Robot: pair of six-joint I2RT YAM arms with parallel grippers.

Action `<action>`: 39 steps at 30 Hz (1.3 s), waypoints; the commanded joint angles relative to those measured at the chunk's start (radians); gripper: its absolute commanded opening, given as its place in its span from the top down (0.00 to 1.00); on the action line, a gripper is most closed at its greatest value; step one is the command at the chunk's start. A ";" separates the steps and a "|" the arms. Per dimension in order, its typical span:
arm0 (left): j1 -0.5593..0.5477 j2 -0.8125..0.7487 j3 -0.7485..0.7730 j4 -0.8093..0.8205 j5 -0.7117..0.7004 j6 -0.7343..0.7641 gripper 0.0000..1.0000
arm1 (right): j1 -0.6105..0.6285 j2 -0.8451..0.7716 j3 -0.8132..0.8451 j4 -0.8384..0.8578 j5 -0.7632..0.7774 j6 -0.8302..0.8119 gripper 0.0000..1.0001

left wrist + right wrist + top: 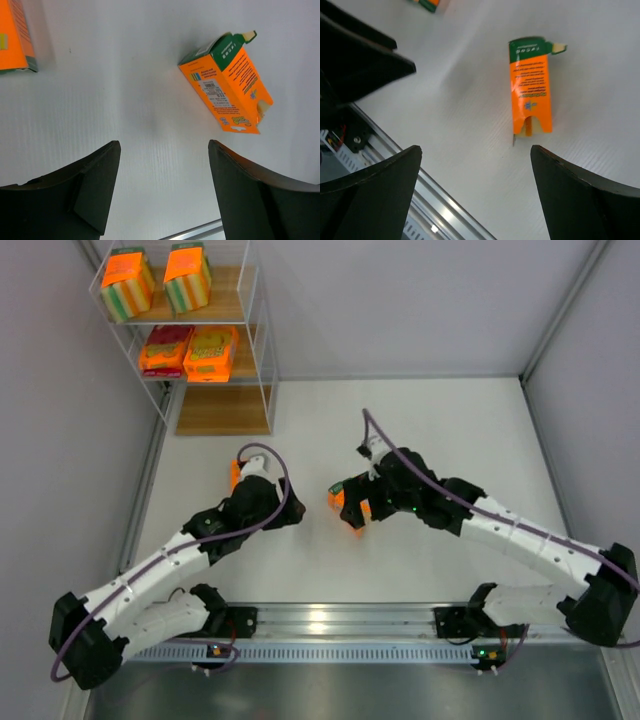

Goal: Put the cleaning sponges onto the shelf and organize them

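Note:
The shelf (262, 360) stands at the far left. Two blocky cleaning sponge packs (128, 282) sit on its top board and two flat packs (210, 352) on the middle board. Two more orange packs lie on the table. One (235, 476) peeks out beside my left gripper (247, 472); its corner shows in the left wrist view (12, 35). The other (339, 500) lies under my right gripper (352, 504). It also shows in the left wrist view (227, 85) and the right wrist view (530, 95). My left gripper (164, 145) and right gripper (475, 150) are both open and empty above the table.
The shelf's bottom board (222, 412) holds nothing. A metal rail (330, 620) runs along the near edge, also seen in the right wrist view (430, 200). Grey walls close in both sides. The left arm (355, 55) shows dark at the right wrist view's upper left.

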 commanded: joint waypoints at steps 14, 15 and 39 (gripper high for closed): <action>-0.265 0.270 0.020 0.125 -0.309 -0.248 0.32 | -0.331 0.169 -0.174 0.363 0.034 0.225 0.50; -0.262 0.281 0.003 0.156 -0.291 -0.249 0.32 | -0.332 0.199 -0.164 0.351 0.086 0.208 0.52; 0.057 0.213 -0.245 0.687 0.179 -0.327 0.28 | -0.016 0.354 0.016 0.310 0.245 0.204 0.51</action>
